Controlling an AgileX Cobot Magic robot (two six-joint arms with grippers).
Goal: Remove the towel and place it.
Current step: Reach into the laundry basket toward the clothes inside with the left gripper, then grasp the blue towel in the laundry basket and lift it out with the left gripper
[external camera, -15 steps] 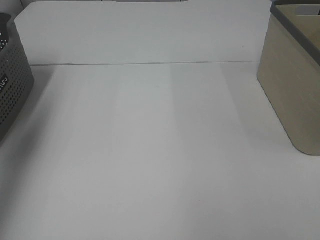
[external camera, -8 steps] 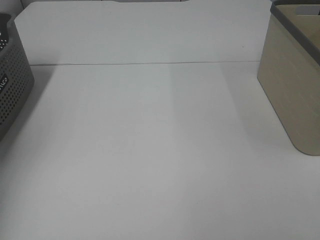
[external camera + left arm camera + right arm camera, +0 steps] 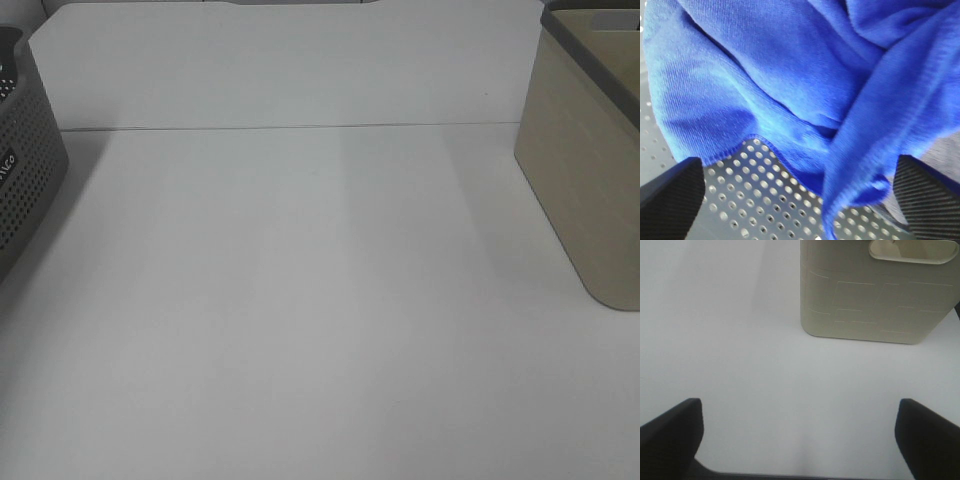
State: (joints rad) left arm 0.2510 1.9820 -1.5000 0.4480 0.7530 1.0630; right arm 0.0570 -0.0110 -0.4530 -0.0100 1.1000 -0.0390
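The towel (image 3: 800,85), a deep blue plush cloth, lies crumpled on the perforated grey floor of a basket (image 3: 755,200) and fills most of the left wrist view. My left gripper (image 3: 800,200) hovers just over the cloth's hem, its jaws spread wide with a fold between them but not clamped. My right gripper (image 3: 800,440) is open over bare white table, short of the beige basket (image 3: 875,295). Neither gripper nor the towel shows in the exterior high view.
In the exterior high view a dark grey perforated basket (image 3: 25,170) stands at the left edge and a beige basket with a grey rim (image 3: 590,170) at the right. White table (image 3: 300,300) lies between them, with a seam across the back.
Nothing has moved in the exterior high view.
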